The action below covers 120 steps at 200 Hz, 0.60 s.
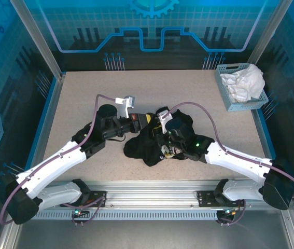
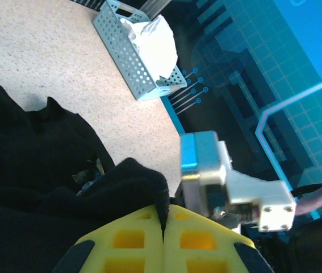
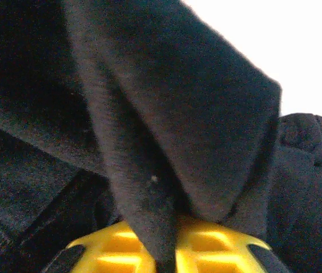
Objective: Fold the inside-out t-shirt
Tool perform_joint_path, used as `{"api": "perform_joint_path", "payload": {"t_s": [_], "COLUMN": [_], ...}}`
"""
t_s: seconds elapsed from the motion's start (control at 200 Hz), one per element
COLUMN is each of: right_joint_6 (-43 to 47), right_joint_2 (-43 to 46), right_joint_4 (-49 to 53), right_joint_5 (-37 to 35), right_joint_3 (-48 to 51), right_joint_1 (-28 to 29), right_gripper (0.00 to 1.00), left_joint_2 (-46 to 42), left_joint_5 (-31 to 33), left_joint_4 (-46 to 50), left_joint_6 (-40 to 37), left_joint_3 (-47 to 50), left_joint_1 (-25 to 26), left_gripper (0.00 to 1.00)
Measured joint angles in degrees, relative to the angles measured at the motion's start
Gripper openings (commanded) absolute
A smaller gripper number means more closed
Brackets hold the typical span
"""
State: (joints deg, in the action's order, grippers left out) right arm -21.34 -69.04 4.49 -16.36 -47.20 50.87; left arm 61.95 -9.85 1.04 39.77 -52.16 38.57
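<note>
The inside-out t-shirt [image 1: 159, 140] lies as a crumpled black heap at the middle of the table. My left gripper [image 1: 144, 120] reaches its left upper edge. In the left wrist view the yellow fingers [image 2: 128, 239] are shut on a raised fold of the black cloth [image 2: 132, 182]. My right gripper [image 1: 166, 150] is held above the heap's middle. In the right wrist view its yellow fingers [image 3: 206, 250] are shut on a hanging fold of the t-shirt [image 3: 172, 142], which covers most of that view.
A pale blue perforated basket [image 1: 224, 91] holding a white cloth garment [image 1: 246, 82] stands at the table's back right corner, also seen as the basket [image 2: 128, 54] in the left wrist view. The right arm's wrist bracket [image 2: 229, 182] is close beside my left fingers.
</note>
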Motion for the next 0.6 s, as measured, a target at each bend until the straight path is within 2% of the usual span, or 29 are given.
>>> {"api": "perform_joint_path", "payload": {"t_s": [0.08, 0.295, 0.425, 0.6], "right_joint_6": [1.57, 3.19, 3.15, 1.84], "right_joint_2": [2.51, 8.17, 8.24, 5.57], "right_joint_4": [-0.35, -3.5, -6.56, -11.69], "right_joint_5": [5.2, 27.67, 38.95, 49.29], "right_joint_3": [0.57, 2.97, 4.07, 4.15], "right_joint_1": [-2.93, -14.58, -16.48, -16.81], "right_gripper": [0.03, 0.0, 0.0, 0.0], "left_joint_2": [-0.46, -0.83, -0.66, 1.77], "left_joint_5": [1.14, 3.23, 3.19, 3.13], "left_joint_4": [0.68, 1.81, 1.97, 2.36], "left_joint_6": [-0.96, -2.67, -3.32, -4.17], "left_joint_3": [-0.11, -0.11, -0.11, -0.81], "left_joint_1": [-0.87, -5.73, -6.71, -7.3], "left_gripper": [0.0, 0.0, 0.0, 0.01]}}
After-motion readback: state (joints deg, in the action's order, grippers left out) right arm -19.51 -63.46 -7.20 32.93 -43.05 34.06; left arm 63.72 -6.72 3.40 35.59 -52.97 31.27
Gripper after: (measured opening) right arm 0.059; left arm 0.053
